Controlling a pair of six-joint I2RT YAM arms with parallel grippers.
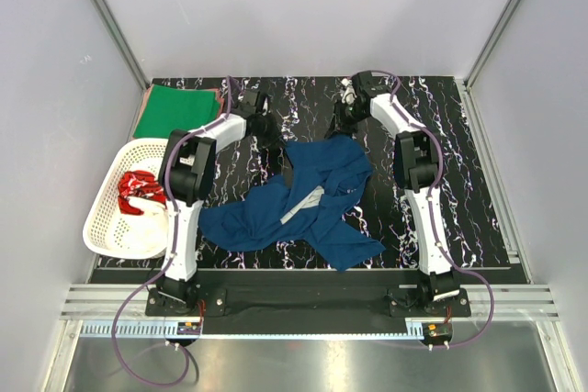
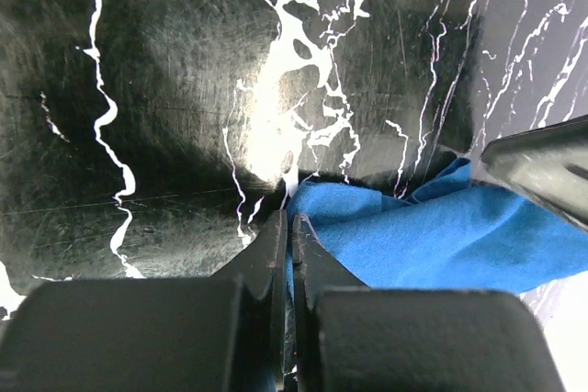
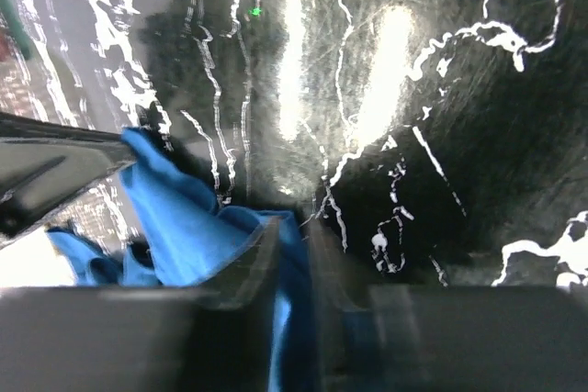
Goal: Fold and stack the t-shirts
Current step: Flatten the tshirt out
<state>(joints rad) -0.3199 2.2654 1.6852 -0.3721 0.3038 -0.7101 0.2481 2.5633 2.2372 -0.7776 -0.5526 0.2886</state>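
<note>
Left claw (image 2: 289,219), right claw (image 3: 294,227): both pinching crumpled navy blue cloth t-shirt (image 1: 317,204); left of it we log folded green cloth tee (image 1: 175,109).

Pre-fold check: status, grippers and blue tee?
Both shut on blue t-shirt: left gripper, right gripper. Shirt crumpled mid-table, unfolded. Nothing in the way: green t-shirt folded far left, red t-shirt in white basket.

A robotics lab cell: white panel walls (image 1: 303,6) and aluminium struts (image 1: 112,25) enclosed a black marbled counter (image 1: 469,162); a left arm (image 1: 181,227) and right arm (image 1: 427,218) were bolted at the picture's bottom.
</note>
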